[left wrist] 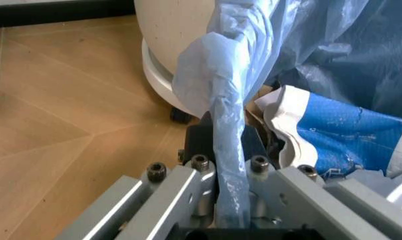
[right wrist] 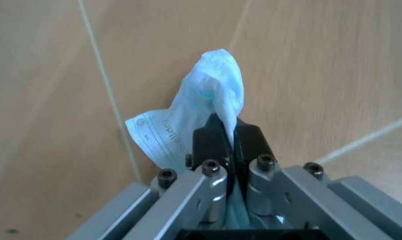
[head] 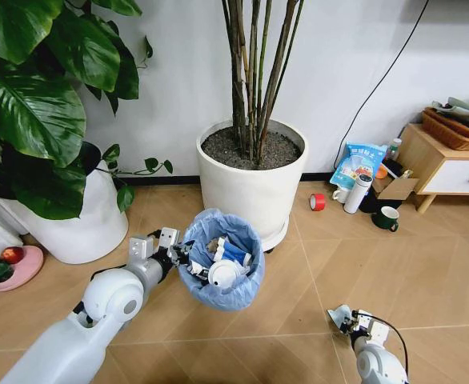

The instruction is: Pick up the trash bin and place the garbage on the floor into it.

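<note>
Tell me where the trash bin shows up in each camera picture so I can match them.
Head view: the trash bin sits centre, held at its rim by the left gripper, before the white plant pot.
Left wrist view: its blue bag is pinched close up.
Right wrist view: not in it.
Shared landmark: the plant pot.

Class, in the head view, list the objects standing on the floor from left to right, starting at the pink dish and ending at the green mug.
Pink dish → trash bin → red tape roll → white bottle → green mug.
</note>
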You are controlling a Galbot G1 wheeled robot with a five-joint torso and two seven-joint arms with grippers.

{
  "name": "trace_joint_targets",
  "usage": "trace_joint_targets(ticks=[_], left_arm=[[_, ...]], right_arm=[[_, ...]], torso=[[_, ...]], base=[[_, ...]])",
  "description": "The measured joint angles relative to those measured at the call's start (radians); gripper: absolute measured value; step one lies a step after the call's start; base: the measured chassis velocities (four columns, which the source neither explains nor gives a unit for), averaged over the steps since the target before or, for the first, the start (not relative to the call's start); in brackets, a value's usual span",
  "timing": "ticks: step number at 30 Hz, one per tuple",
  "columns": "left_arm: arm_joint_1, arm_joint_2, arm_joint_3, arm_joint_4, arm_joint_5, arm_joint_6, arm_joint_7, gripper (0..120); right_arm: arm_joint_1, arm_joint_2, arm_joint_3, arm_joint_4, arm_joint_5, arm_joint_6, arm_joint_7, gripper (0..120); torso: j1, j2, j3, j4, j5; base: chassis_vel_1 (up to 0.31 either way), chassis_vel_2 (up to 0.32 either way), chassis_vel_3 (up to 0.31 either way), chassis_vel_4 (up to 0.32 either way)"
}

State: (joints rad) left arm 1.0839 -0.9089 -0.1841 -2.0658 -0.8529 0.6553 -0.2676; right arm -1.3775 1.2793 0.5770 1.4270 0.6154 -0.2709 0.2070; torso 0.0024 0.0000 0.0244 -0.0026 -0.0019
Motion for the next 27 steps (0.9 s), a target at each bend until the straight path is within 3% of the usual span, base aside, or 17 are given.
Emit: trace_joint_targets(ticks=[10,15,19,27], left_arm=[[0.017,0.001,-0.004,-0.015,0.002,0.0,-0.004,0],[0.018,-0.007,-0.004,-0.016,0.0,0.0,-0.01,0],[0.017,-0.005,-0.004,-0.019,-0.006,0.0,-0.015,0],[0.014,-0.004,0.009,-0.018,-0.008,0.001,-0.016,0]], right_arm=[[-0.041,-0.049,0.021,0.291,-0.018,0.013,0.002,0],[-0.052,-0.117,0.017,0.481,-0.017,-0.013,0.002,0],[-0.04,-0.234,-0.009,0.68,0.01,-0.039,0.002,0],[0.012,-0.336,-0.045,0.838,0.1,-0.053,-0.034,0]], torso=[[0.0,0.0,0.0,0.0001,-0.0002],[0.0,0.0,0.0,0.0,-0.0001],[0.0,0.0,0.0,0.0001,-0.0002],[0.0,0.0,0.0,0.0,-0.0001]], base=[[0.0,0.0,0.0,0.0],[0.0,0.0,0.0,0.0],[0.0,0.0,0.0,0.0],[0.0,0.0,0.0,0.0]])
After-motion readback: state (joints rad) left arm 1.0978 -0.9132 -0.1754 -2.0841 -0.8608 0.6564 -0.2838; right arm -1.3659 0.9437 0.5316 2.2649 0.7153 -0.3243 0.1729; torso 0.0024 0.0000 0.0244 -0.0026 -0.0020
